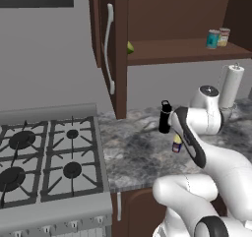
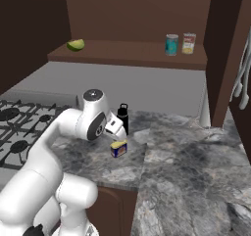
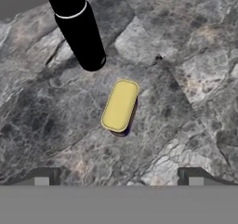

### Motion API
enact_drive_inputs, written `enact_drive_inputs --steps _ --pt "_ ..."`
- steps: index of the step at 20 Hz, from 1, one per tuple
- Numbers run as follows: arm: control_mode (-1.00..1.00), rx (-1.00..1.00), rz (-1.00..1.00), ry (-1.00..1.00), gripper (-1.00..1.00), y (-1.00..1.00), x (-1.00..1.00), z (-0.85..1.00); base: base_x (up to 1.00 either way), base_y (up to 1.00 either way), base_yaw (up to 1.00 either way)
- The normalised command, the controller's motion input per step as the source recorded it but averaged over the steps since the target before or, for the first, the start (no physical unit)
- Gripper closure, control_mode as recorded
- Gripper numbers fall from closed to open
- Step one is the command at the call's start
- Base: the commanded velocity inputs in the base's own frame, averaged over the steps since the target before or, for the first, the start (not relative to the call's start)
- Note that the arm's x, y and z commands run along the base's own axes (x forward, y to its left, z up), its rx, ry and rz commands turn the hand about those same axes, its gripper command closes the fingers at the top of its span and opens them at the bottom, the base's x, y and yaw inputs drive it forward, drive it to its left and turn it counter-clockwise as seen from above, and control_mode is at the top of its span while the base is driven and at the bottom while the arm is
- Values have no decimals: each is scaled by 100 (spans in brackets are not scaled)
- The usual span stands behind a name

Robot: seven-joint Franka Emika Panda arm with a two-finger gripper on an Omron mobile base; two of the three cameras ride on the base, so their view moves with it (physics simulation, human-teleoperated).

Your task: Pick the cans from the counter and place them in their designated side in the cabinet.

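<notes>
We've got the marbled counter under the dark wall cabinet, whose shelf already holds the teal can next to a pale labelled can, plus a green fruit at the far left end. The stove sits left. A black bottle stands near the purple yellow-topped can, which is on the counter. Our gripper hangs over it, spread wide and holding nothing.

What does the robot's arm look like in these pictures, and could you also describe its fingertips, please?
The arm is glossy white, built of rounded, tube-like segments with dark grey or black bands and caps at the joints. No cables are visible. The gripper ends in two small, dark, blocky fingertips, each with a lighter grey patch.
</notes>
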Motion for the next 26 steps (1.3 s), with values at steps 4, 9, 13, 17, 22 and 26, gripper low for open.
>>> enact_drive_inputs --steps 4,9,13,17,22,26 --pt "-100 0 1 0 -100 -1 17 -32 0 0 0" --pt "-100 0 2 0 -100 -3 23 -31 0 0 0" --pt "-100 0 1 -1 -100 -4 20 -30 0 0 0" --pt "-100 0 1 -1 -100 -1 19 -30 0 0 0" --pt "-100 0 1 -1 -100 -1 21 -29 0 0 0" --pt "-100 0 0 -2 -100 -9 16 -27 0 0 0"
